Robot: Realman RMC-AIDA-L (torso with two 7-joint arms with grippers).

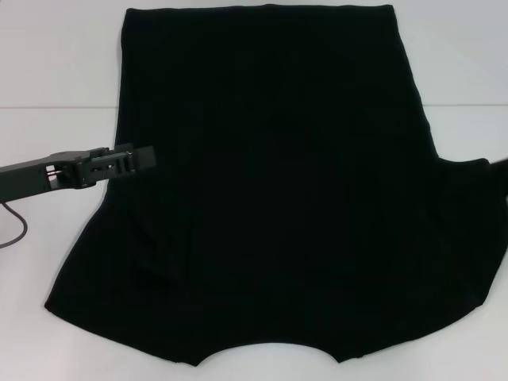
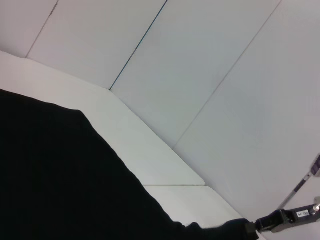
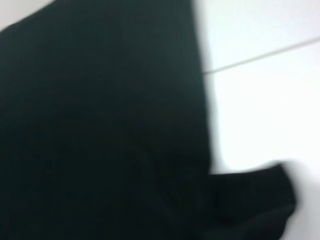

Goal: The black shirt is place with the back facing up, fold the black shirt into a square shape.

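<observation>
The black shirt point(image 1: 278, 182) lies spread on the white table point(image 1: 55, 55) with its right sleeve lifted by the right hand, neckline toward the robot. It looks soft, light and limp, so it will probably sag and wrinkle if lifted by one point; the side seams and the sleeve edges seem the best places to pinch. The left hand point(image 1: 135, 159) reaches in at the shirt's left edge, and the right hand is barely visible at the right sleeve; whether either is open or closed, I cannot tell.
</observation>
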